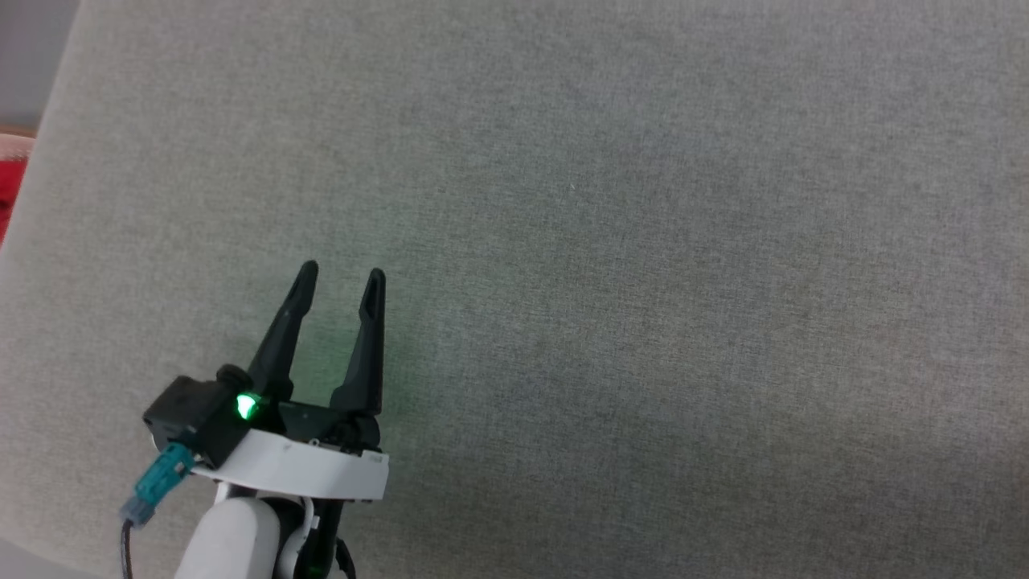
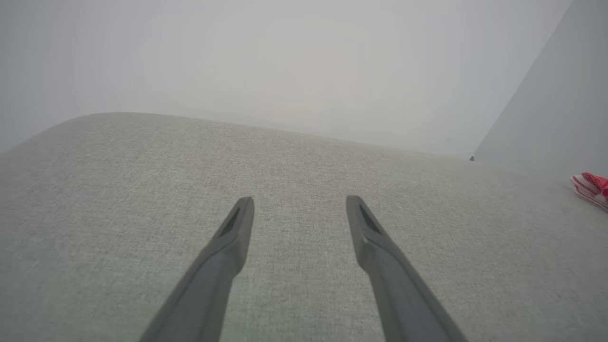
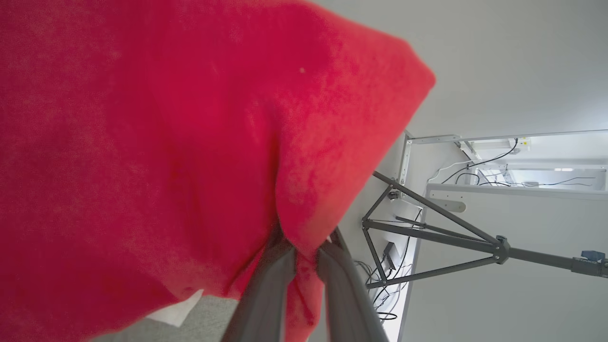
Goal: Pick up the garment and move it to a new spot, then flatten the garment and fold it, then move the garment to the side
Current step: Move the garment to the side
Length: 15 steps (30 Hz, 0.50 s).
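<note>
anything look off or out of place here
Nothing spilled or damaged. The garment hangs bunched and draped over the right gripper, pinched between its fingers, not flat. A red-and-white striped cloth edge pokes in beside the grey surface. The left gripper is open, empty.

The garment (image 3: 142, 142) is matt red cloth; the grey surface (image 1: 643, 241), rough woven fabric.

Left end effector (image 1: 343, 273), two long black tapered fingers (image 1: 281, 338) w/ slotted tips, black base (image 1: 193, 414) w/ green LED (image 1: 245, 406), white wrist collar (image 1: 297, 474), teal connector (image 1: 161, 476) + dark cable (image 1: 126, 547), pale rounded forearm (image 1: 229, 539)
</note>
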Motion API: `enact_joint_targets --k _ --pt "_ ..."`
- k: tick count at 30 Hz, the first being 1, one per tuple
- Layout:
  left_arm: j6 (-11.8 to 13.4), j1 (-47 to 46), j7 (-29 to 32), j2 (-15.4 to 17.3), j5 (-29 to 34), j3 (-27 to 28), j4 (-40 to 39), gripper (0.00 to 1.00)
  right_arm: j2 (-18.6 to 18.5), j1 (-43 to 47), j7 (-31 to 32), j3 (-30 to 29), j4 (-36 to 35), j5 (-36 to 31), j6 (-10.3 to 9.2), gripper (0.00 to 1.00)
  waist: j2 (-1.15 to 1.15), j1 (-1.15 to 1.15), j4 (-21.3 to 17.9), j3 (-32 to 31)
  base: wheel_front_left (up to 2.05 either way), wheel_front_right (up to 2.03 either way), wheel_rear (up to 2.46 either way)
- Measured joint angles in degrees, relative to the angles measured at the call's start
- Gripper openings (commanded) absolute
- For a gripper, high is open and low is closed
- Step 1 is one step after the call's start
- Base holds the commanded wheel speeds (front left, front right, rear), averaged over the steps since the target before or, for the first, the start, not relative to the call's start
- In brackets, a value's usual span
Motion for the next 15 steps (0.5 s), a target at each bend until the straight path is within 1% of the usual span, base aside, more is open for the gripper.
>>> enact_joint_targets --k 7,11,12,14,15 --pt "0.0 -0.76 0.0 0.04 -0.04 -0.73 0.43 1.0 4.26 -0.47 -0.01 -1.75 5.55 -0.54 0.0 0.0 0.0 0.0 0.05 1.34 0.0 0.0 0.0" --pt "0.0 -0.88 0.0 0.26 -0.1 -0.71 0.76 1.0 5.38 -1.15 -0.58 -2.89 8.03 -2.4 0.0 0.0 0.0 0.0 0.24 0.94 0.0 0.0 0.0" --pt "0.0 -0.86 0.0 0.33 -0.1 -0.66 0.8 1.0 5.69 -1.36 -0.63 -3.31 8.55 -2.94 0.0 0.02 0.0 0.0 0.24 0.75 0.0 0.0 0.0" --pt "0.0 -0.69 0.0 0.52 -0.1 -0.44 0.92 1.0 6.26 -1.48 -0.86 -3.97 9.56 -4.09 0.0 0.38 0.0 0.0 0.17 0.3 0.0 0.0 0.0" --pt "0.0 -0.55 0.0 0.62 -0.1 -0.3 1.0 1.0 6.54 -1.63 -1.1 -4.24 9.98 -4.77 0.0 0.67 0.0 0.0 0.1 0.05 0.0 0.0 0.0"
